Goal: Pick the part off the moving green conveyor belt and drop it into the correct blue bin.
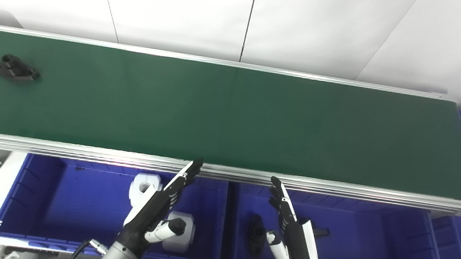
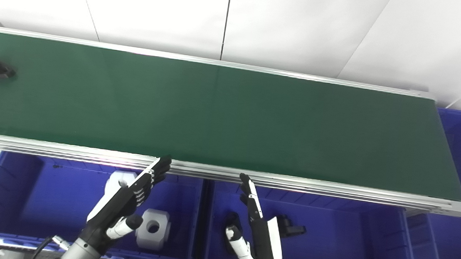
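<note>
- The black part [image 1: 15,68] lies on the green belt [image 1: 232,113] at about 10 o'clock in the picture, near the belt's far-left end and well apart from both hands.
- The left hand [image 1: 160,207] hangs over the left bin [image 1: 32,195], fingers stretched flat and apart, thumb out, holding nothing; its fingertips reach up toward the belt's near rail [image 1: 226,171].
- The right hand [image 1: 290,235] hangs over the right bin [image 1: 396,240] in the same flat, spread pose, also empty.
- The left bin holds white parts [image 1: 144,185]; the right bin holds black parts [image 1: 255,234], so the right bin is probably the correct one.
- To do this step well, wait with the fingers spread until the part rides closer, assuming the belt carries it toward 3 o'clock.
- Lift the picking hand clear of the rail before reaching to 12 o'clock.
- Aim slightly ahead of the moving part and close across its narrow middle.
- The lumpy shape may roll or slip, so grip it firmly.
</note>
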Controlling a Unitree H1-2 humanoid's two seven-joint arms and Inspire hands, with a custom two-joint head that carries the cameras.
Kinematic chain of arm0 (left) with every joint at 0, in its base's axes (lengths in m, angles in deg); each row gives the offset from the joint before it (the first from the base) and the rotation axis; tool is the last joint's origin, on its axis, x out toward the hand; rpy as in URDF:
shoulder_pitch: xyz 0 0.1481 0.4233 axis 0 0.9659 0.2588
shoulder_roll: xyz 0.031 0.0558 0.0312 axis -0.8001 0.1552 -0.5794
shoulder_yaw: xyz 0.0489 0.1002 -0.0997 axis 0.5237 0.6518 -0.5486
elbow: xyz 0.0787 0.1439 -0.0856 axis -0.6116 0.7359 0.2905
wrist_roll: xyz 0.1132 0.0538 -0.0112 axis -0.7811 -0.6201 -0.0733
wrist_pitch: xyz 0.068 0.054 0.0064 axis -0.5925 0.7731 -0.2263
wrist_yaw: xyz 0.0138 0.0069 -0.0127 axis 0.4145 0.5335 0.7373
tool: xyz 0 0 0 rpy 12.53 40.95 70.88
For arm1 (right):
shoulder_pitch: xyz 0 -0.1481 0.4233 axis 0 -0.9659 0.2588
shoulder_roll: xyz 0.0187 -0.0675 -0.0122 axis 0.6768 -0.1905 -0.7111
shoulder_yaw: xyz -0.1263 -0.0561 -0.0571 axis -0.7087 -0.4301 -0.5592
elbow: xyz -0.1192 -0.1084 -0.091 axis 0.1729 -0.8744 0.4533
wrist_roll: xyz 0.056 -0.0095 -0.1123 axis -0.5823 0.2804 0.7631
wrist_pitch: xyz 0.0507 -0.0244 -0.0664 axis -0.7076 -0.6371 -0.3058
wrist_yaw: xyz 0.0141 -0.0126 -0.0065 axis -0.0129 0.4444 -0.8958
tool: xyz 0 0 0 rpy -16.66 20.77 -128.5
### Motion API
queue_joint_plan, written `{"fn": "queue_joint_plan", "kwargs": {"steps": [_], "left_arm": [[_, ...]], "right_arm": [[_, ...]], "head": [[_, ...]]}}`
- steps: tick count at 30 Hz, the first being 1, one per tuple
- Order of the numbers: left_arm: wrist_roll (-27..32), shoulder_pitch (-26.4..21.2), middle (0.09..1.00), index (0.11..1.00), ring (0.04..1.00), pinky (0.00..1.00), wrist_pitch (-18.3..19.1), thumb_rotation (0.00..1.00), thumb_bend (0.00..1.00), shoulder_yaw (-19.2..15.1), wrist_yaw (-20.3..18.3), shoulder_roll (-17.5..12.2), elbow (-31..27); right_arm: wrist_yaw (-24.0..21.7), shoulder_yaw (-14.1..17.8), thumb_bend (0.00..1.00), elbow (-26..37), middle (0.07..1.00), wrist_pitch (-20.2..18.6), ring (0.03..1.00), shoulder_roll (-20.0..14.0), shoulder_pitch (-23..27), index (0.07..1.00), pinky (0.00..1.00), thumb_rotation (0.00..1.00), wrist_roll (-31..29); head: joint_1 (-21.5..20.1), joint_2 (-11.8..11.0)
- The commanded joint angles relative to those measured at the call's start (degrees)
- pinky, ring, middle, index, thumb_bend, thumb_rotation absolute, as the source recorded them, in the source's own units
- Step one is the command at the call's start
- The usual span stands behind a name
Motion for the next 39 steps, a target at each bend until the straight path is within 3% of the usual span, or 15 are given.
{"fn": "queue_joint_plan", "kwargs": {"steps": [1, 39], "left_arm": [[0.9, 0.3, 1.000, 1.000, 1.000, 1.00, -1.2, 0.91, 0.94, -0.1, -0.1, 0.2, -1.4], [-0.2, 1.0, 1.000, 0.993, 1.000, 1.00, -2.1, 0.91, 0.95, 0.4, -0.1, 0.3, -1.3]], "right_arm": [[-1.1, -0.5, 0.84, 1.6, 1.000, 2.0, 0.976, -0.1, 0.0, 0.972, 0.94, 1.00, -0.6], [-3.3, -0.4, 0.83, 1.2, 0.990, 3.0, 0.962, -0.2, 0.0, 0.967, 0.92, 1.00, -3.2]], "head": [[0.2, -0.1], [1.3, -1.1]]}}
